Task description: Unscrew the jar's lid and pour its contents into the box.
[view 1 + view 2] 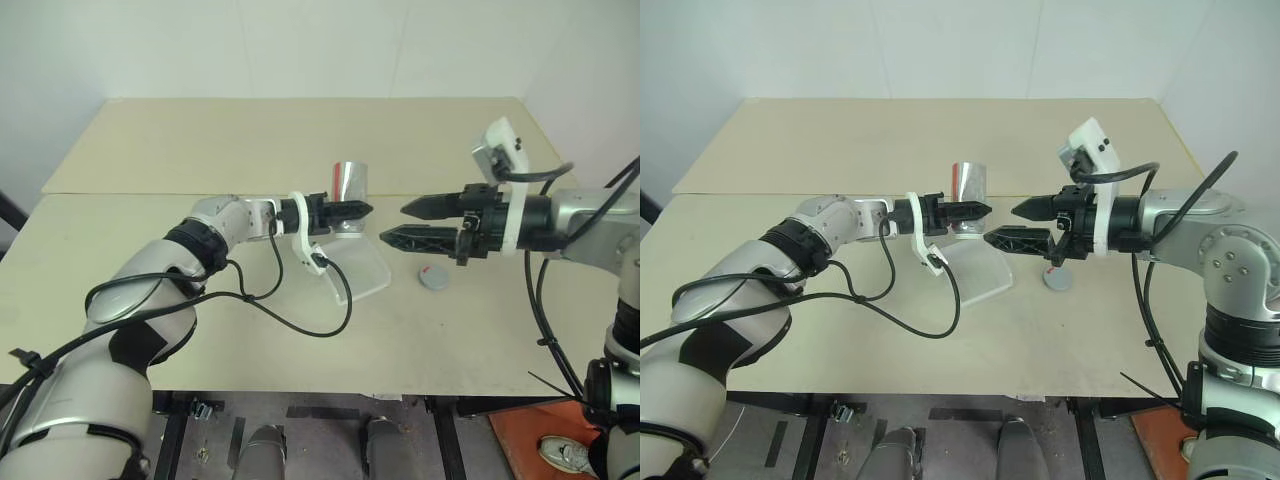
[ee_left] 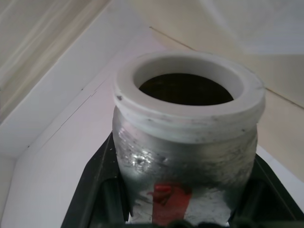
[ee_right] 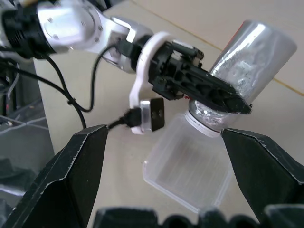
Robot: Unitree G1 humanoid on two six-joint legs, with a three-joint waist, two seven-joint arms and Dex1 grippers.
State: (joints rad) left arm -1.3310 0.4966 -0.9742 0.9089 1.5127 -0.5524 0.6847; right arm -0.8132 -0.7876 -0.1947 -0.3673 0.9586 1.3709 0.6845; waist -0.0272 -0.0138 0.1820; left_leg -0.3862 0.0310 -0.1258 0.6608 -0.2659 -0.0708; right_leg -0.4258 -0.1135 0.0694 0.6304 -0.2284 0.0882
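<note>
Now left end effector [image 1: 362,210] pinching jar [image 1: 349,184] above box [image 1: 357,272]; right end effector [image 1: 393,223] spread.

Left gripper [image 3: 223,97] clamped on the jar [image 3: 247,57], fingers across its neck. Jar tipped, open mouth down, base raised and away. Mouth sits over the box [image 3: 190,171], at its far edge. Box rests flat on the table [image 3: 95,95]. Right gripper [image 3: 166,166] fingers spread wide either side, holding nothing.
</note>
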